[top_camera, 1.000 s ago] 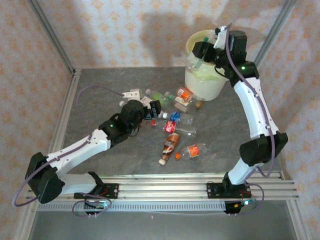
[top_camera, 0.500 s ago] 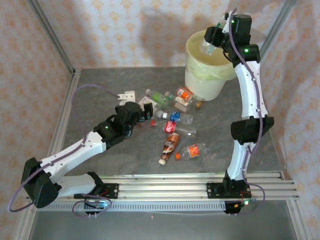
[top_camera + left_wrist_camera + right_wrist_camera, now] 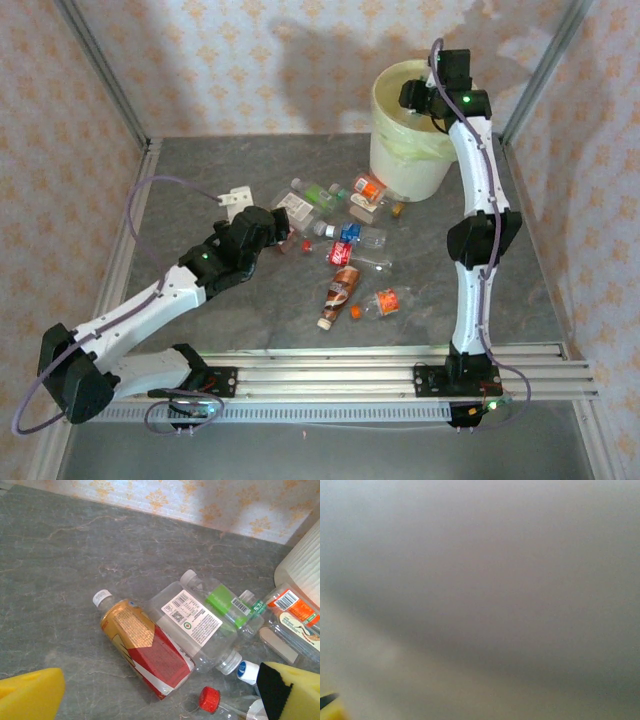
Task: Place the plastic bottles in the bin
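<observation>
Several plastic bottles (image 3: 347, 240) lie scattered on the grey table in front of the bin (image 3: 410, 160), a cream bucket with a pale green liner. My left gripper (image 3: 288, 232) hovers open at the left end of the pile. In the left wrist view its yellow pads (image 3: 30, 695) straddle an amber bottle with a gold and red label (image 3: 145, 650). Beside it lie a clear white-labelled bottle (image 3: 197, 622) and a green-labelled one (image 3: 227, 602). My right gripper (image 3: 414, 95) is raised over the bin's mouth; its wrist view is a grey blur.
A small white bracket (image 3: 237, 197) is mounted on my left gripper. A brown bottle (image 3: 340, 290) and an orange-labelled one (image 3: 385, 302) lie nearest the arm bases. Metal frame posts and wallpapered walls close the table's sides and back.
The right arm has straightened, lowering its gripper over the bin. The left arm has drawn its gripper a little back and left along the pile's edge.
</observation>
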Available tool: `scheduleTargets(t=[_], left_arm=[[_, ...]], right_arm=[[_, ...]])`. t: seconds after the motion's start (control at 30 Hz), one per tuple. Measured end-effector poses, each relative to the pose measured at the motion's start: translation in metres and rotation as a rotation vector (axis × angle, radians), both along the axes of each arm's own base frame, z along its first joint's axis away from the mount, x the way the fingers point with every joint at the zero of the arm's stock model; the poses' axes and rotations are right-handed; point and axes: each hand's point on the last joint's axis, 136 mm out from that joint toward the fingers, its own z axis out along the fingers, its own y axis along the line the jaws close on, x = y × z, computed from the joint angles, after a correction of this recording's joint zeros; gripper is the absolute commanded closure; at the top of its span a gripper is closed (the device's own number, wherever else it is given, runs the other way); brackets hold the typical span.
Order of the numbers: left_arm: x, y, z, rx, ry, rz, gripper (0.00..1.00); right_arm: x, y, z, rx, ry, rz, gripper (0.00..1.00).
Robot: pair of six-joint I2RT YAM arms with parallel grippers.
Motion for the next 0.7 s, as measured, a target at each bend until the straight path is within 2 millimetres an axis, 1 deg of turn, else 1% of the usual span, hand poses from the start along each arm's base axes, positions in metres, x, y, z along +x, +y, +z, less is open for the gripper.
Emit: scheduleTargets(t=[0.07,0.1,0.17,0.23,0.33,0.43,0.6,0.7], left_arm=[[0.001,-0.001,-0.003,0.007,0.008,0.000,0.00],[0.002,-0.001,-0.006,0.011,0.014,0.000,0.00],[0.002,-0.001,-0.010,0.021,0.027,0.003,0.00],[0.003,0.000,-0.014,0.033,0.035,0.012,0.00],[0.003,0.001,-0.015,0.043,0.038,0.019,0.00],[0.003,0.002,-0.014,0.045,0.035,0.023,0.00],[0.004,0.002,-0.015,0.033,0.034,0.036,0.00],[0.004,0.003,-0.015,0.026,0.033,0.044,0.00]], right_arm=[[0.001,-0.001,-0.004,-0.011,0.009,-0.003,0.54],[0.001,-0.002,-0.005,-0.017,0.010,-0.005,0.46],[0.002,-0.004,-0.007,-0.025,0.012,-0.014,0.35],[0.002,-0.007,-0.008,-0.034,0.013,-0.027,0.28],[0.003,-0.011,-0.009,-0.043,0.013,-0.048,0.20],[0.004,-0.014,-0.008,-0.047,0.011,-0.067,0.16],[0.003,-0.015,-0.007,-0.049,0.009,-0.075,0.13],[0.001,-0.015,-0.001,-0.047,0.000,-0.075,0.11]])
